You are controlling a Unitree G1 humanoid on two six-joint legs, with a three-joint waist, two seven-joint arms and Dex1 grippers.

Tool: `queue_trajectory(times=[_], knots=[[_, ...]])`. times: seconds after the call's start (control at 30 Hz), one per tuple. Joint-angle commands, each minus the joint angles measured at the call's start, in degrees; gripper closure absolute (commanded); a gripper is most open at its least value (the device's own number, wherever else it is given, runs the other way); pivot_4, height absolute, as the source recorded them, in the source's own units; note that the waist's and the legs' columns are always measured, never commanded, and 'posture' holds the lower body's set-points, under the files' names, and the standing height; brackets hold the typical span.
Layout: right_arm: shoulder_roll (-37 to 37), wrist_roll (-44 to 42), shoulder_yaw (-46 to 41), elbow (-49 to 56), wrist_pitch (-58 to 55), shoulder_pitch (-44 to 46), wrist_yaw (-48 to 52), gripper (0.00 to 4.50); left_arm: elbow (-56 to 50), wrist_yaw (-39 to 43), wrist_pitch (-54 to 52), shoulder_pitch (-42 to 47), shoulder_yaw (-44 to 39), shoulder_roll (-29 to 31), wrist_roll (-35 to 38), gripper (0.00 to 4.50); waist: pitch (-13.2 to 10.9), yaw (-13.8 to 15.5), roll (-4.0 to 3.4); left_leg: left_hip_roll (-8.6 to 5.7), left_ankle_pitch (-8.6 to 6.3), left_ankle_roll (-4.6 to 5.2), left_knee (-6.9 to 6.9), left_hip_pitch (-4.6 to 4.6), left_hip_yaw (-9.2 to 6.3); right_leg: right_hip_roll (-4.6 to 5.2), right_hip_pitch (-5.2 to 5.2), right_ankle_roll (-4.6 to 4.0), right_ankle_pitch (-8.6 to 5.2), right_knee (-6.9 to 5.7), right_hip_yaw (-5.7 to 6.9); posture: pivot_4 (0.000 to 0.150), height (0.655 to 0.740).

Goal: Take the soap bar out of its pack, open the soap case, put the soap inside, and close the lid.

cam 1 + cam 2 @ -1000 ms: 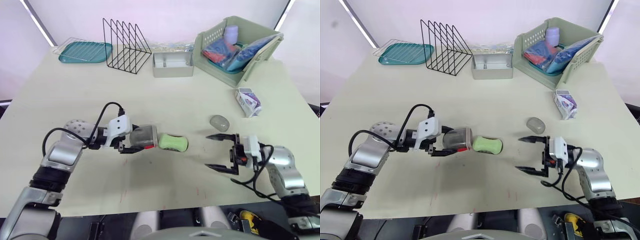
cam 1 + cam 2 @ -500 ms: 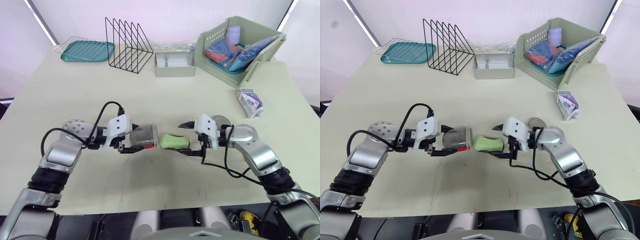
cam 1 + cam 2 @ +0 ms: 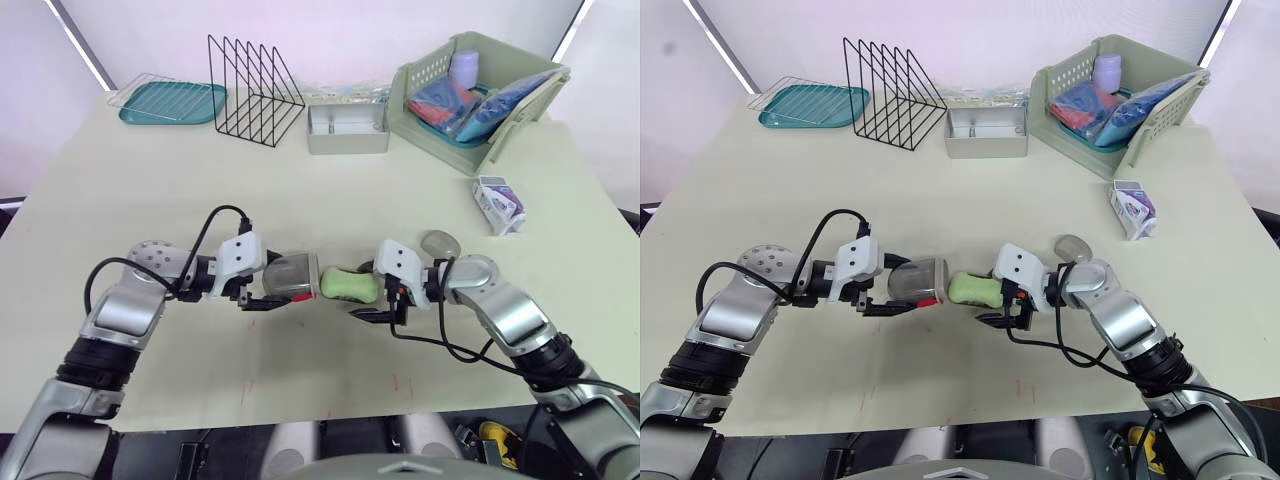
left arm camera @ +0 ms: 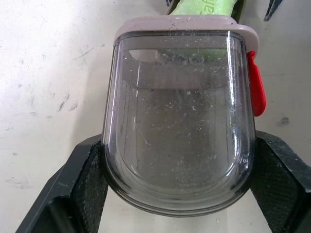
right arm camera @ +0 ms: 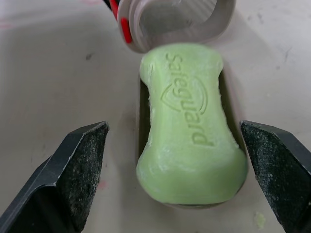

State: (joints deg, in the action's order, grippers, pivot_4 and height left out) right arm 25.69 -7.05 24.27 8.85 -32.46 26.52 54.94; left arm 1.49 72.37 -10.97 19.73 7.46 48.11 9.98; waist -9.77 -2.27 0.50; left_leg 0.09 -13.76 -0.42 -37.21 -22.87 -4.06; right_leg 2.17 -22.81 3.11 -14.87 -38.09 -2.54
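The green soap bar (image 3: 348,285) lies in a shallow open tray on the table, one end at the open mouth of the grey translucent soap case (image 3: 290,277). The case lies on its side with a red clasp (image 4: 256,87), and my left gripper (image 3: 270,283) is shut on it. My right gripper (image 3: 362,292) is open, one finger (image 5: 73,170) on each side of the soap (image 5: 192,121), not pressing on it. The case's clear lid (image 3: 438,243) rests on the table behind my right wrist. The soap pack (image 3: 497,203) lies at the right.
At the back stand a teal tray (image 3: 170,102), a black wire rack (image 3: 253,90), a metal tin (image 3: 347,128) and a green basket (image 3: 480,85) holding packets. The table's front edge (image 3: 330,412) runs close below both arms.
My right arm swung in from the front right to the soap, and its open fingers now straddle the bar. The left gripper kept hold of the case without moving.
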Motion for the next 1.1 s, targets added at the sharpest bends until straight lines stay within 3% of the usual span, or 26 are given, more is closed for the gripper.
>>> queue_trajectory(times=[0.03, 0.3, 0.4, 0.47, 0.5, 1.1], knots=[[-1.90, -0.01, 0.06, 0.01, -0.03, 1.06, -1.54, 0.00, -1.29, 0.59, 0.44, -0.26, -1.28, 0.93, 0.99, 1.01, 0.00, -0.03, 0.00, 0.00, 0.00, 0.00, 0.00, 0.00, 0.00, -0.01, 0.00, 0.00, 0.00, 0.00, 0.00, 0.150, 0.7400], [-2.82, 0.82, 0.93, -1.72, 0.22, 1.20, -2.19, 0.00, -0.27, 0.79, 2.33, -0.78, -0.70, 2.16, -0.54, 1.01, 0.00, -0.01, 0.01, 0.01, 0.00, 0.00, 0.00, 0.00, -0.01, -0.01, 0.00, 0.00, 0.00, 0.00, 0.01, 0.150, 0.7400], [-2.23, 1.36, 1.43, -2.10, 0.77, 1.06, -1.71, 0.84, -0.44, 0.56, 2.31, -0.74, -0.87, 2.03, -0.56, 1.01, 0.00, -0.03, 0.01, 0.01, 0.00, 0.00, 0.00, 0.00, -0.01, -0.01, 0.00, 0.00, 0.00, 0.00, 0.01, 0.150, 0.7400], [-2.08, 1.26, 1.38, -2.11, 0.74, 0.86, -1.37, 1.83, -0.49, 0.46, 2.31, -0.75, -0.87, 2.04, -0.66, 1.01, 0.01, -0.05, 0.01, 0.01, 0.00, 0.00, 0.00, 0.00, -0.02, -0.01, 0.00, 0.00, 0.00, 0.00, 0.02, 0.150, 0.7400], [-1.76, 1.27, 1.60, -2.03, 0.87, 0.81, -0.82, 1.99, -0.51, 0.38, 2.39, -0.92, -1.03, 2.19, -0.67, 1.01, 0.01, -0.06, 0.01, 0.01, 0.00, 0.00, 0.00, 0.00, -0.03, -0.02, 0.00, 0.00, 0.00, 0.00, 0.02, 0.150, 0.7400], [5.05, -0.45, -0.19, -0.71, 4.44, 4.78, 8.10, 2.02, -3.90, 0.05, 1.89, -0.23, 2.25, -2.71, 0.16, 1.01, 0.00, -0.09, 0.01, 0.02, 0.00, 0.00, 0.00, -0.01, -0.03, -0.02, 0.00, 0.00, 0.00, 0.01, 0.02, 0.150, 0.7400]])
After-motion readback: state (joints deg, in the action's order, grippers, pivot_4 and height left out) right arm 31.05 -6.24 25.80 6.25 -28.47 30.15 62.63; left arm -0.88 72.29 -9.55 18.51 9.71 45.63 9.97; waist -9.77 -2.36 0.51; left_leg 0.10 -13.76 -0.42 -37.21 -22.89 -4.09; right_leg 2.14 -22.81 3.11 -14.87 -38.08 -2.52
